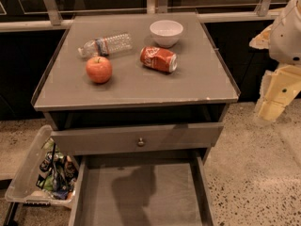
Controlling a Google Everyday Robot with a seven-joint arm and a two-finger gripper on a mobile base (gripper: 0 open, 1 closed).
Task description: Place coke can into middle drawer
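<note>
The coke can (159, 59), red with white script, lies on its side on the cabinet top (141, 86), right of centre. The middle drawer (155, 197) is pulled out at the bottom of the view; its flat grey floor holds nothing. My gripper (273, 108) hangs at the right edge of the view, off the cabinet's right side and higher than its top. It is well to the right of the can and touches nothing.
On the cabinet top are a red apple (99, 69), a clear plastic bottle (106, 44) lying down and a white bowl (166, 32). A grey drawer front with a round knob (140, 141) is above the open drawer. A clear bin of packets (33, 173) stands on the floor at the left.
</note>
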